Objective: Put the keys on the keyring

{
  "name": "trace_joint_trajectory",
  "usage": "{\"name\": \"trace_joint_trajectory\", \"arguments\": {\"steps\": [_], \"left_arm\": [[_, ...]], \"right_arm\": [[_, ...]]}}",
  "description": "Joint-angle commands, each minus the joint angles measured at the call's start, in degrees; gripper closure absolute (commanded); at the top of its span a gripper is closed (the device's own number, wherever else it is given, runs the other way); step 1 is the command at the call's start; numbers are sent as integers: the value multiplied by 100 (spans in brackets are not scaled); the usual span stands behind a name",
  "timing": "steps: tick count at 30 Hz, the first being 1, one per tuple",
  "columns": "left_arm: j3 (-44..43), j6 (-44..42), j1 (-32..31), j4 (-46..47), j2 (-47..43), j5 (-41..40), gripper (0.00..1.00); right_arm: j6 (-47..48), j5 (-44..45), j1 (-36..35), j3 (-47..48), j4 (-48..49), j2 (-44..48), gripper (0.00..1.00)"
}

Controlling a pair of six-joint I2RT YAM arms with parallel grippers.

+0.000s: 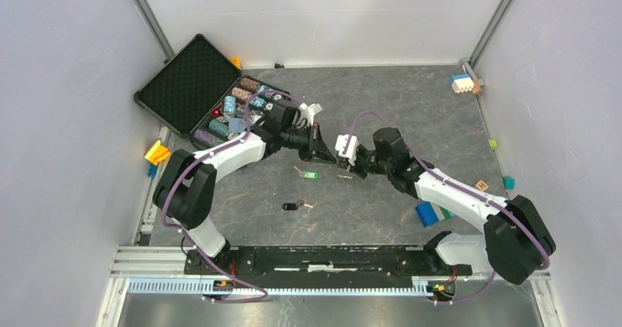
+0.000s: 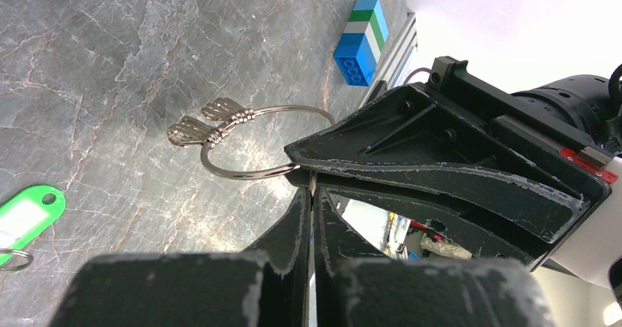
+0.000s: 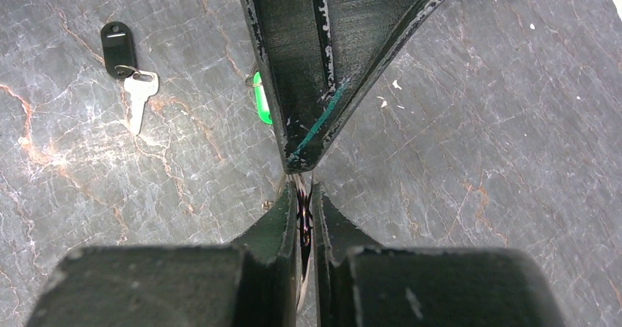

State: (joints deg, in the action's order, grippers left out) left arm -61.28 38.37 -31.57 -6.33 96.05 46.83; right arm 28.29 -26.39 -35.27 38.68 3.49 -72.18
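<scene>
The keyring, a thin silver wire ring with two fan-shaped metal pieces bunched on its far side, hangs just above the tabletop between both grippers. My left gripper is shut on the ring's near edge. My right gripper is shut on the same ring, which shows edge-on between its fingers. In the top view the left gripper and right gripper meet tip to tip. The green-headed key lies on the table just left of them. The black-headed key lies apart, nearer the arm bases.
An open black case with stacks of chips stands at the back left. A blue-green block lies by the right arm. Small blocks sit along the edges: orange-yellow, white, and a tan cube.
</scene>
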Motion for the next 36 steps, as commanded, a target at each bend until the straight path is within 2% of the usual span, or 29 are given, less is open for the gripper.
{"name": "trace_joint_trajectory", "arguments": {"steps": [1,8,15,20,29,36], "left_arm": [[-41,-250,28,-152,28,37,98],[-82,-346,35,-184,21,11,97],[-88,-439,98,-211,23,-33,76],[-112,-486,120,-230,21,-8,68],[-139,-728,125,-255,-16,-27,66],[-149,-1479,125,-281,-79,-48,70]], "right_arm": [[11,352,16,-42,341,176,100],[185,345,-98,-44,304,139,100],[291,498,-165,-86,293,190,100],[303,520,-182,-84,288,201,100],[308,700,-235,-90,302,236,100],[307,1127,-370,-77,320,279,100]]}}
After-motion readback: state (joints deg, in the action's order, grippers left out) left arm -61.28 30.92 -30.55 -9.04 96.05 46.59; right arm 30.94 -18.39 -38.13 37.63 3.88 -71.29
